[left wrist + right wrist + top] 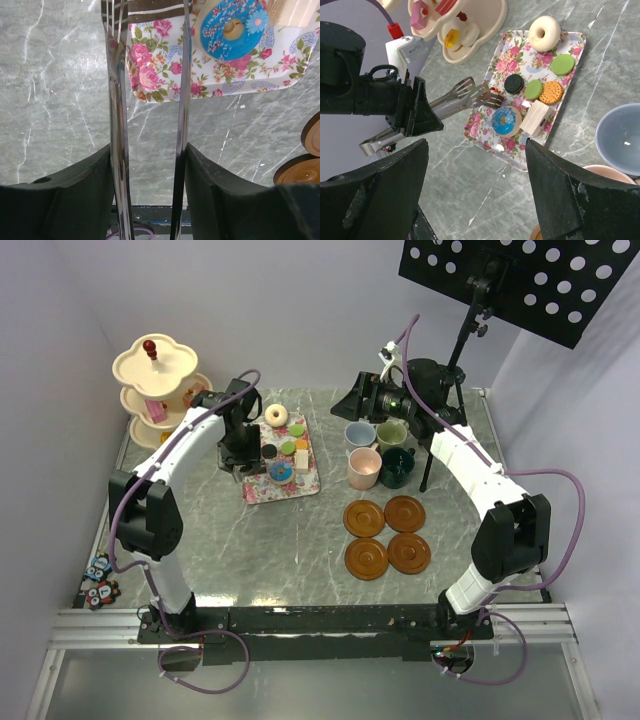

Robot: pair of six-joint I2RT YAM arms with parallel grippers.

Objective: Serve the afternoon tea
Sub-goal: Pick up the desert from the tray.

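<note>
On the left, near the cream three-tier stand (160, 380), the left gripper (147, 150) clamps the metal tongs (117, 125) over the floral tray (150, 75) of toy cakes (231, 30), and I judge it should squeeze the dark brown cake (150, 6) gently and evenly, while the right gripper (476, 147) hangs wide open, empty.

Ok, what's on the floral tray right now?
White donut, blue donut, two green macarons, black cookie, orange biscuit, cream wafer. Metal tongs cover part of the floral tray; anything under their tips is hidden.
</note>
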